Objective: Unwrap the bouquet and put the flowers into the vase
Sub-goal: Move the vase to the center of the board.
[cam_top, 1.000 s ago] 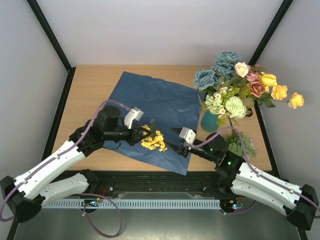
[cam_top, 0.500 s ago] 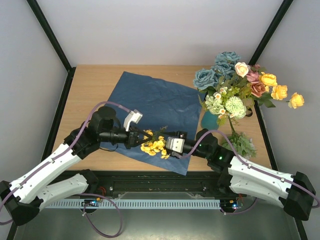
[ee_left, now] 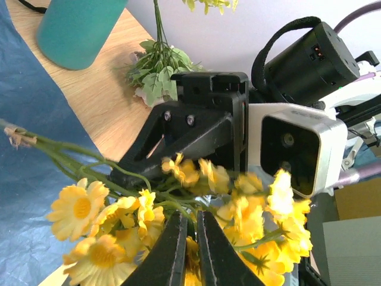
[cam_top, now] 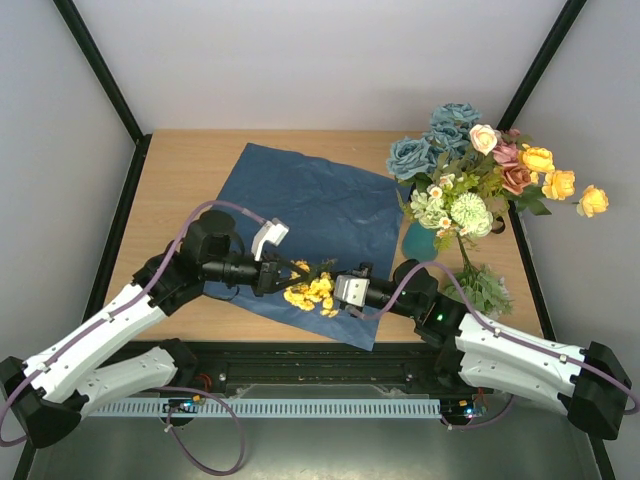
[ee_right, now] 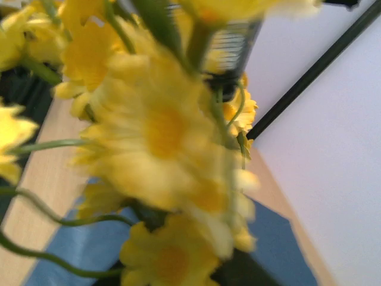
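Note:
A sprig of yellow flowers (cam_top: 312, 290) hangs well above the table's front middle, over the near edge of the flat blue paper (cam_top: 310, 205) from the bouquet. My left gripper (cam_top: 289, 275) is shut on its green stems; in the left wrist view the fingers (ee_left: 172, 250) pinch a stem among the blooms (ee_left: 262, 202). My right gripper (cam_top: 326, 283) meets the sprig from the right. Blurred yellow blooms (ee_right: 155, 131) fill the right wrist view and hide its fingers. The teal vase (cam_top: 418, 243) stands at the right and holds several flowers (cam_top: 470, 170).
A loose green leafy sprig (cam_top: 487, 287) lies on the wood right of the vase, also in the left wrist view (ee_left: 158, 62). The right wrist's camera housing (ee_left: 294, 149) sits close in front of my left gripper. Black frame posts rise at the back corners.
My right gripper has moved slightly left at the yellow sprig. My left gripper has held the sprig roughly in place, and the two grippers now meet.

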Controlling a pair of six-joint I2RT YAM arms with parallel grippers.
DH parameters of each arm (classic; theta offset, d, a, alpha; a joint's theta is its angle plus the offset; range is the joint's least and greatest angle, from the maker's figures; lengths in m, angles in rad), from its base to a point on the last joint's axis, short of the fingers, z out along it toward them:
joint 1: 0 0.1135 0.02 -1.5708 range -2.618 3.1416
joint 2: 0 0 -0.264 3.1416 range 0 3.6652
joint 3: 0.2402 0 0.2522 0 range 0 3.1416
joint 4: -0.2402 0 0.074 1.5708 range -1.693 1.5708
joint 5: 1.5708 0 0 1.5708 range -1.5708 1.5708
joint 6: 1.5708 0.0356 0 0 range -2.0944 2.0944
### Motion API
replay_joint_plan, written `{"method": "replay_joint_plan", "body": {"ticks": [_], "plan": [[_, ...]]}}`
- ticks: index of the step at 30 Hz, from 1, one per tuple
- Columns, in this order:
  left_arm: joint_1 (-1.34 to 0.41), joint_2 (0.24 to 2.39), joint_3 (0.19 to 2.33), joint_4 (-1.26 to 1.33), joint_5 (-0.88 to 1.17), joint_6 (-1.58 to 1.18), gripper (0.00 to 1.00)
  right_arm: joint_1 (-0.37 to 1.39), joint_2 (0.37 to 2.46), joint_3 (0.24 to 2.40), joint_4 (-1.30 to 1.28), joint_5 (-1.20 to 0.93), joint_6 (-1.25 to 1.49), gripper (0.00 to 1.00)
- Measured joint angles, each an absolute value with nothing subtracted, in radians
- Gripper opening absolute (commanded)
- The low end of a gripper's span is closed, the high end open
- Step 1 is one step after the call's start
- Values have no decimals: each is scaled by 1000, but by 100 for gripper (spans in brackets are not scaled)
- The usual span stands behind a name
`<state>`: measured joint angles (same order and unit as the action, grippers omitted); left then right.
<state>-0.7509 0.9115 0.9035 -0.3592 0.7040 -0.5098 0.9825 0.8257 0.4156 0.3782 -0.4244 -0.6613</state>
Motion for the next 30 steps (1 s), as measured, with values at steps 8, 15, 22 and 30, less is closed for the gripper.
{"method": "replay_joint_plan", "body": {"ticks": [8,15,22,30], "plan": [[-751,914,915,-348,635,-512,71,986,747,370,397,-329,-551,1],[-749,976,992,-268,447,-530,64,989,385,310,391,-17,-340,1],[-749,1172,1009,-75,410,-637,57,989,126,352,289,225,-165,1],[-815,1501,1111,204,421,-626,49,989,29,464,184,324,-60,1]]}}
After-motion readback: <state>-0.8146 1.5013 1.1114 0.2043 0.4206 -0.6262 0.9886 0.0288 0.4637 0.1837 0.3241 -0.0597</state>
